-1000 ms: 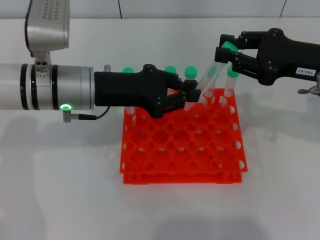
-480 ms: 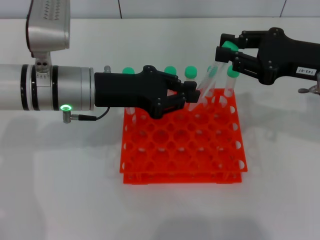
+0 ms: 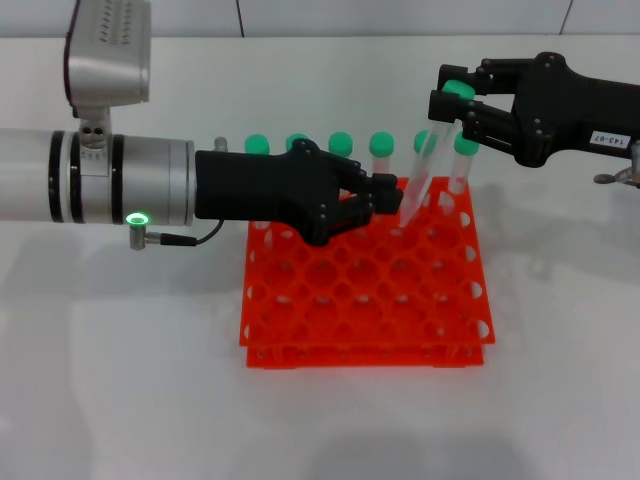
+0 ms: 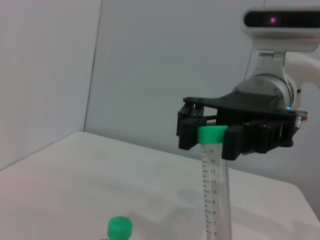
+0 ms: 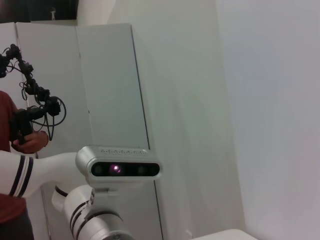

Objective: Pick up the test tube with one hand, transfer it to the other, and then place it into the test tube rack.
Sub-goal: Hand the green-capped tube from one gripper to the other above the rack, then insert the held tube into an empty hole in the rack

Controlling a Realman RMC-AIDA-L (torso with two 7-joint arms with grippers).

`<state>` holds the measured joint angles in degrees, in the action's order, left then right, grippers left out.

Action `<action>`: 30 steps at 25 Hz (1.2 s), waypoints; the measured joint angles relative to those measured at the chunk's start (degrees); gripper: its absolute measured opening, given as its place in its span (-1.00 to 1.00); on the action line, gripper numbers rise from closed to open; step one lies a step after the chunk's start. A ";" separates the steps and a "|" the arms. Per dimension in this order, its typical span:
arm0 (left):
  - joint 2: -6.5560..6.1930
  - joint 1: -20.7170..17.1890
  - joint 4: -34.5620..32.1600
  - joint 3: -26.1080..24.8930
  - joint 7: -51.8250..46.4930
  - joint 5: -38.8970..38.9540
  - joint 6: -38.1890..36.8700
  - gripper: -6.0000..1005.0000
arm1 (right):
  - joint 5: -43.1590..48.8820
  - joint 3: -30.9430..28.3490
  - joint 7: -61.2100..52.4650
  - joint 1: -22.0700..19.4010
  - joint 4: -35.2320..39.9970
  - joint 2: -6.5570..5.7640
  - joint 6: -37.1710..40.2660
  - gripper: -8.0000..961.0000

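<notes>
**Tube hanging from the right gripper over the rack's back row**

The right gripper [image 3: 452, 105] is pinching the tube [image 3: 420, 185] at its green cap, and the tube is hanging tilted, with its lower end at the back holes of the rack [image 3: 365, 290]. The left gripper [image 3: 385, 195] is reaching over the rack from the left, and its fingertips are just beside the lower part of the tube. Its fingers are looking drawn together, but I cannot tell if they are touching the tube or pressing on anything.

I judge the tube as light and stiff, because it is thin clear plastic. Its smooth wall is probably slippery, so the ribbed cap or the part just under it is the safer place for holding. Held only at the top, it is swinging easily like a pendulum, so its tip needs guiding into a hole. Plastic is not breaking easily, but a hard squeeze on the wall could make it slip out.

The head view is showing both grippers, the rack and the other green-capped tubes [image 3: 381, 146] standing in the back row. The left wrist view is showing what the head view is hiding: the cap [image 4: 211, 134] sitting between the right gripper's fingers [image 4: 188, 131], and the scale printed on the tube. The right wrist view is showing a wall, the left arm with its camera, and a person at the left edge.
</notes>
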<state>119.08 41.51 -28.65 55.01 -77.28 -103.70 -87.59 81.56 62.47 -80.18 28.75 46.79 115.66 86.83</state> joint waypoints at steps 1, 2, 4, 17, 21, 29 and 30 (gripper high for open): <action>0.00 0.10 0.00 0.24 -0.13 0.00 0.18 -0.79 | 0.00 0.01 0.01 0.00 -0.01 0.00 0.00 -0.41; 0.00 0.16 0.00 0.32 -0.17 0.00 0.29 -0.79 | 0.00 0.01 0.02 0.00 -0.02 0.00 0.00 -0.41; 0.00 0.25 0.00 0.36 -0.23 -0.05 0.38 -0.64 | 0.00 0.01 0.05 0.00 -0.03 0.00 0.00 -0.41; -0.18 -0.02 -2.03 0.23 -4.77 0.34 -0.02 -0.40 | 0.00 -0.03 0.27 -0.38 -0.04 0.00 0.01 -0.42; -0.18 -0.85 -4.34 0.33 -6.51 0.35 -0.60 -0.10 | 0.01 -0.09 0.28 -0.57 -0.03 0.00 0.01 -0.42; -0.24 -6.66 -17.31 -0.03 -13.33 1.30 -4.82 0.48 | 0.01 -0.23 0.29 -0.96 -0.04 -0.03 0.01 -0.42; -0.35 -7.35 -18.71 -0.06 -14.30 1.57 -5.14 0.54 | 0.01 -0.23 0.29 -0.98 -0.03 -0.04 -0.01 -0.42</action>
<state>118.74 34.16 -47.36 54.95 -91.58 -102.13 -92.74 81.56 62.24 -79.89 27.76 46.76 115.61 86.82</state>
